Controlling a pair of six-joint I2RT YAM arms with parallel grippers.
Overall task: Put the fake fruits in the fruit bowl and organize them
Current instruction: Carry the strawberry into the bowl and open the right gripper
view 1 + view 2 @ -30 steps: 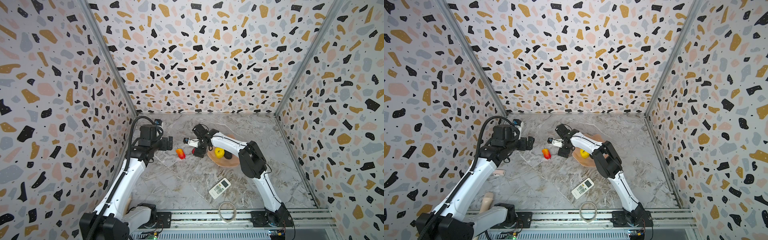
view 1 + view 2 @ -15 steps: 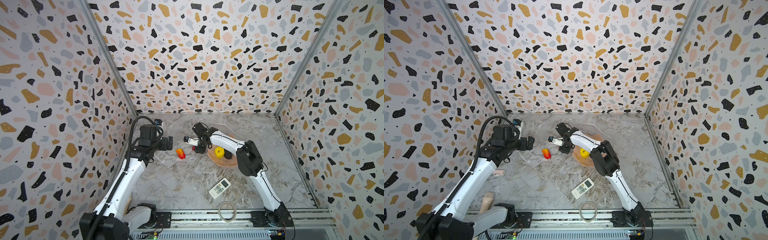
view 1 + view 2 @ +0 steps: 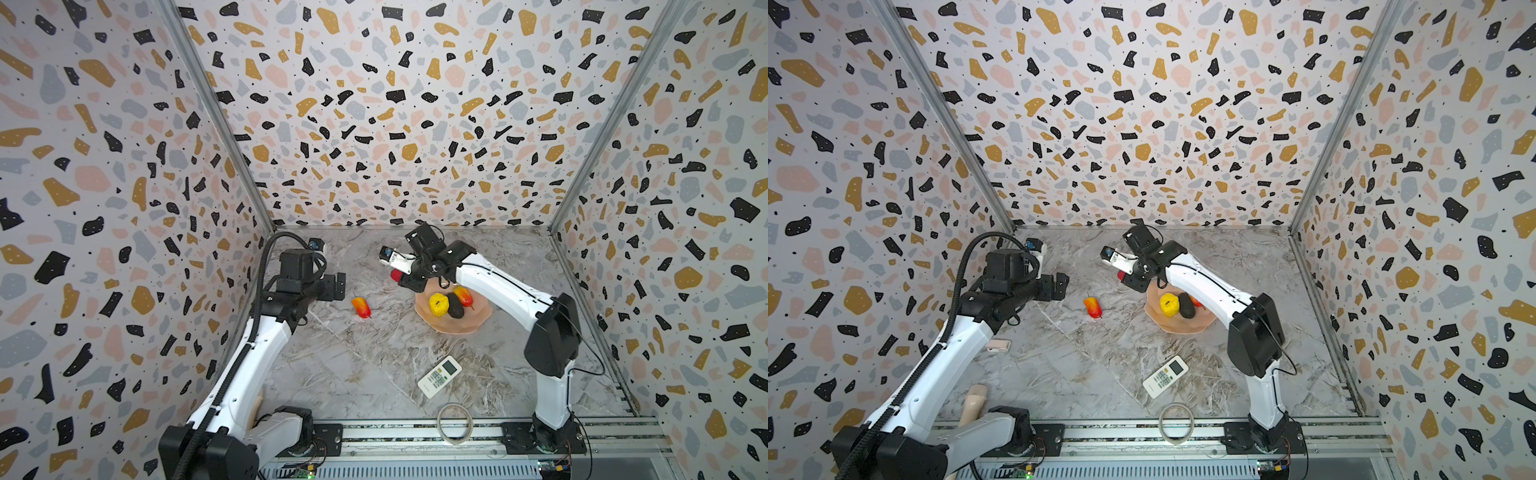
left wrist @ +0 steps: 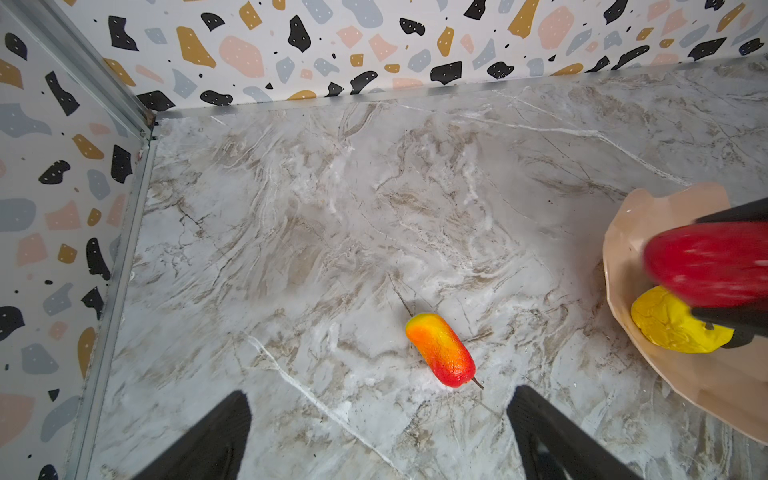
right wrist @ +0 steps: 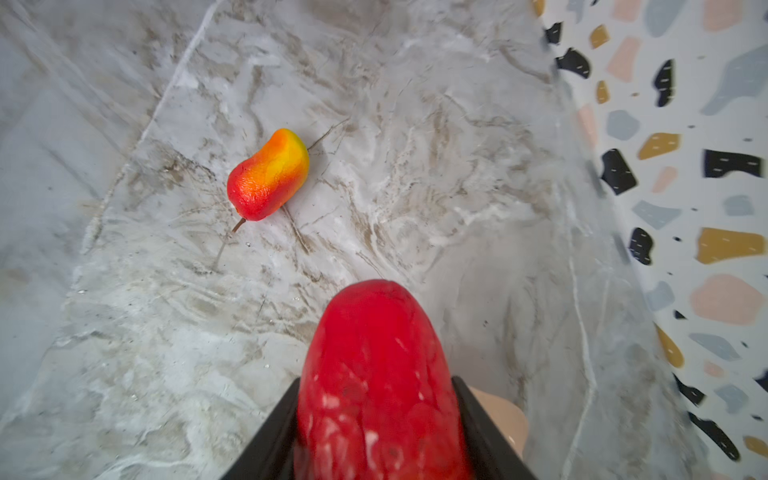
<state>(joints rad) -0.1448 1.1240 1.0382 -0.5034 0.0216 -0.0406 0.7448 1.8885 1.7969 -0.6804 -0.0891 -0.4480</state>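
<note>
Red strawberry sits clamped in the right gripper just beside the pink fruit bowl rim, while the left gripper hangs spread wide near an oblong fruit on the marble.

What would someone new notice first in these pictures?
A big red strawberry is clamped in the right gripper, at the far edge of the pink bowl. That bowl holds a yellow fruit, a dark avocado and a red-orange fruit. A matching loose fruit lies alone on the marble table.
</note>
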